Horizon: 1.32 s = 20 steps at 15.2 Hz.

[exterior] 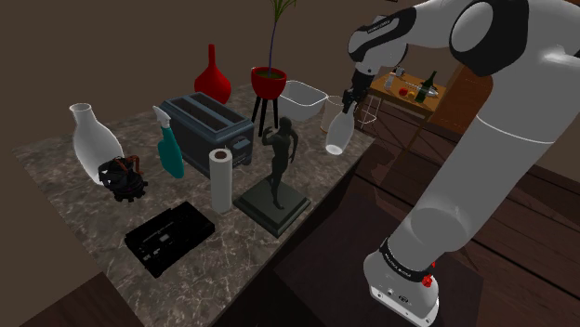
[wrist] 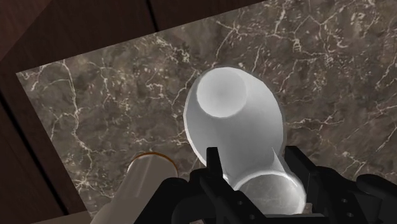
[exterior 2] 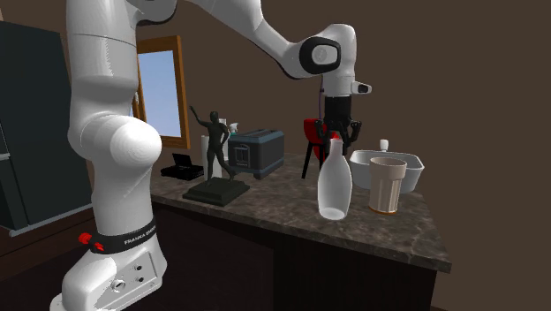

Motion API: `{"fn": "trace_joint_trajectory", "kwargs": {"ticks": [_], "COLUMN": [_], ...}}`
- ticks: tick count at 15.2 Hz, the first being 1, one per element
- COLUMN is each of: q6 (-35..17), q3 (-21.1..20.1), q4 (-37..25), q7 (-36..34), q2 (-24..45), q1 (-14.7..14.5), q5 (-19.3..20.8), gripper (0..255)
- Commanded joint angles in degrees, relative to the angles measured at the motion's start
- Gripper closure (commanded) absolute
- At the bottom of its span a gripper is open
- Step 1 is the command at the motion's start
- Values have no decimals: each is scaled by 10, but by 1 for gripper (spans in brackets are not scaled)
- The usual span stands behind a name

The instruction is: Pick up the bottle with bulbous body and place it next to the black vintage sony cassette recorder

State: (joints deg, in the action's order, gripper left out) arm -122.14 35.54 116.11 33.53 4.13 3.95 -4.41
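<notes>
The arm is chunky, glossy white, all fat rounded links. Each joint is capped with a dark grey disc or ring. Low on the near end there's a black band with white Franka lettering and a little red knob poking out beside it. The white foot under that has a few small round ports. The gripper is plain black and blocky, with two stubby fingers.
</notes>
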Motion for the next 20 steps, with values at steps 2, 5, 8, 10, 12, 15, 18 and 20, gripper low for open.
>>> {"fn": "trace_joint_trajectory", "kwargs": {"ticks": [2,5,8,10,12,15,18,20], "q6": [0,0,7,21,36,58,80,95], "q3": [0,0,0,0,0,0,0,0], "q4": [0,0,-4,-14,-24,-40,-57,-69], "q7": [0,0,-2,-6,-9,-13,-16,-18], "q2": [0,0,-3,-9,-15,-22,-29,-32], "q1": [0,0,0,-1,-2,-3,-3,-4], "q5": [0,0,3,8,12,17,22,24], "gripper": [255,255,255,255,255,255,255,255]}}
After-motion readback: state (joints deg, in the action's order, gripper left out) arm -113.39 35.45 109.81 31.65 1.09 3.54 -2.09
